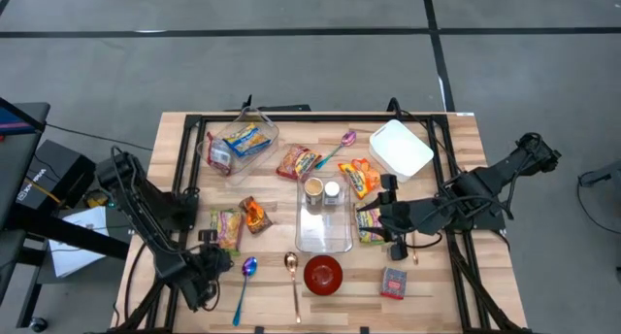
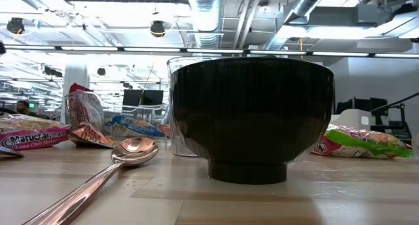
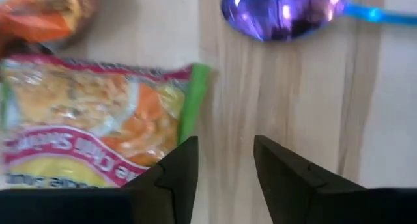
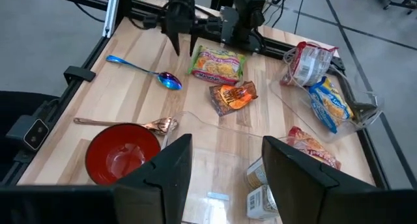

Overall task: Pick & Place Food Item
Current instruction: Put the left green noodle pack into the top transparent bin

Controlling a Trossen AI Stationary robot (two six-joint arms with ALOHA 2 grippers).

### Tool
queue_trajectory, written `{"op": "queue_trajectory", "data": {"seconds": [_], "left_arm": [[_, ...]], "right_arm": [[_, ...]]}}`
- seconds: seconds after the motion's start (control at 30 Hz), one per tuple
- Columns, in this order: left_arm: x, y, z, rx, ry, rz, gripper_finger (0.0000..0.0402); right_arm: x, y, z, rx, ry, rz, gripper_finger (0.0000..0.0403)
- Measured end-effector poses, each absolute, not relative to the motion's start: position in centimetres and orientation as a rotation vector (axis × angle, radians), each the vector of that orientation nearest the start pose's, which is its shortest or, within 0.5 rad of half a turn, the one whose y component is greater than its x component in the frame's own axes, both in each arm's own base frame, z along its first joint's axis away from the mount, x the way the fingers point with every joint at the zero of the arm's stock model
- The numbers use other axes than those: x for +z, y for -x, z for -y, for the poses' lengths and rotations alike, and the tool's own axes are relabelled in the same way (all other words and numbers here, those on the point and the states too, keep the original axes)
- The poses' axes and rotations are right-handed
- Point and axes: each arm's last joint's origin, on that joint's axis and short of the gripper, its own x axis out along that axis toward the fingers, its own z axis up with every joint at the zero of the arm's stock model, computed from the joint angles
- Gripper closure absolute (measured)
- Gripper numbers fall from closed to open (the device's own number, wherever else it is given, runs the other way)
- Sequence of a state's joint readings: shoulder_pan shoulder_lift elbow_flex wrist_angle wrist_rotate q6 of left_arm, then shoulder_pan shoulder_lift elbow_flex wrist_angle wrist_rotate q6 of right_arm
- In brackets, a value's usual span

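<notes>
Noodle packet (image 3: 91, 129), seemingly half cropped

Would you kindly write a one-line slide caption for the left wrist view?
Left end effector, open, hovers over bare wood beside a green-edged noodle packet, iridescent purple spoon beyond.

High view: straight down from well above, taking in the whole table (image 1: 175, 140) and both arms. Low view: level at tabletop height, pressed close to the red bowl (image 2: 252, 117) (it fills mid-frame, dark against the lit room), with the copper spoon (image 2: 98, 176) beside it. Left wrist view: close above the noodle packet (image 3: 91, 129) and blue spoon (image 3: 287, 6); the right wrist view, farther off, looks across the table and shares both, plus bowl.
</notes>
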State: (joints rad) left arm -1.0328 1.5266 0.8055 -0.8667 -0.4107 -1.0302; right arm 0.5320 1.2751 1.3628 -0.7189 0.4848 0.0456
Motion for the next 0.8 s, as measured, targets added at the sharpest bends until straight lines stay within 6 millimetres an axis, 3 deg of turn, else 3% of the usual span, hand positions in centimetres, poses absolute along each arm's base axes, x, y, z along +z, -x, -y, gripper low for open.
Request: {"op": "queue_trajectory", "data": {"seconds": [0.23, 0.53, 0.8], "left_arm": [[16.0, -12.8, 19.0, 0.194, -0.155, -1.193, 0.0262], [13.8, -12.3, 18.4, 0.243, -0.208, -1.277, 0.0262], [13.2, -12.3, 18.4, 0.257, -0.231, -1.286, 0.0262]], "right_arm": [[38.2, -22.8, -11.9, 0.034, 0.264, -0.553, 0.0223], [38.2, -22.8, -11.9, 0.033, 0.266, -0.557, 0.0223], [38.2, -22.8, -11.9, 0.027, 0.267, -0.554, 0.0223]]}}
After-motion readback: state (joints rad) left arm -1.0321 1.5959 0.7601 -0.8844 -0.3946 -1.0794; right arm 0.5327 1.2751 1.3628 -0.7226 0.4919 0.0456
